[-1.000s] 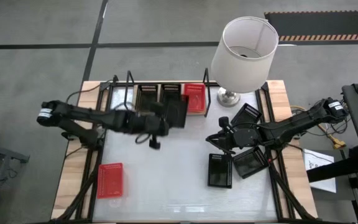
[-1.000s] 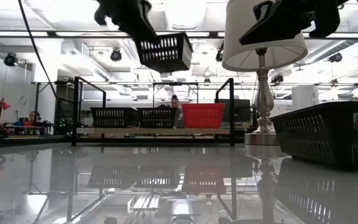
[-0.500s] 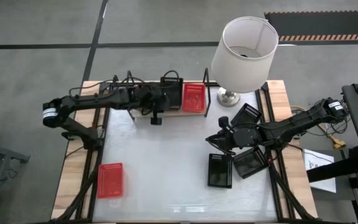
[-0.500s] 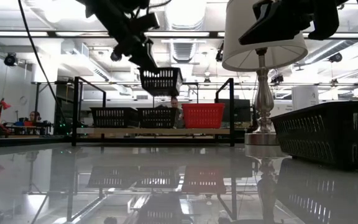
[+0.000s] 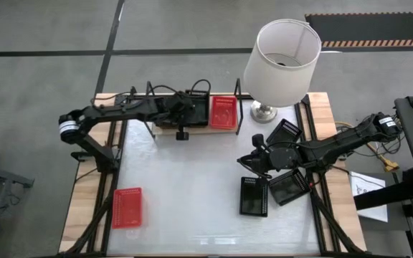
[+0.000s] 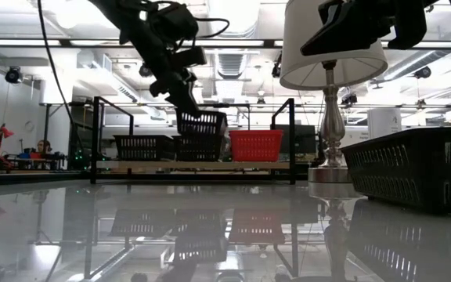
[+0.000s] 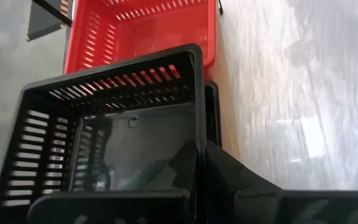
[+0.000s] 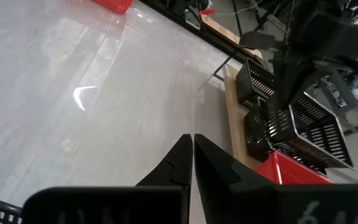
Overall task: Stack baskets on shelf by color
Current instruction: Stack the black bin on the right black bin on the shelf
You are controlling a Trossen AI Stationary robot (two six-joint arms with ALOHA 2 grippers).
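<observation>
Black mesh fills the left wrist view: the left gripper (image 7: 197, 163) pinches one wall of a black basket (image 7: 114, 134), mouth up and slightly tilted, just above the middle black basket (image 6: 198, 148) on the shelf (image 6: 194, 165). Its long axis runs across the plank's depth, like its neighbours. Beside it on the shelf sit another black basket (image 6: 143, 146) and a red basket (image 5: 224, 112), both holding nothing. A second red basket (image 5: 127, 207) lies on the white tabletop (image 5: 192, 186), three black baskets (image 5: 282, 175) near the lamp (image 5: 282, 54). The right gripper (image 8: 193, 163) hovers over them, fingers pressed together, gripping nothing.
</observation>
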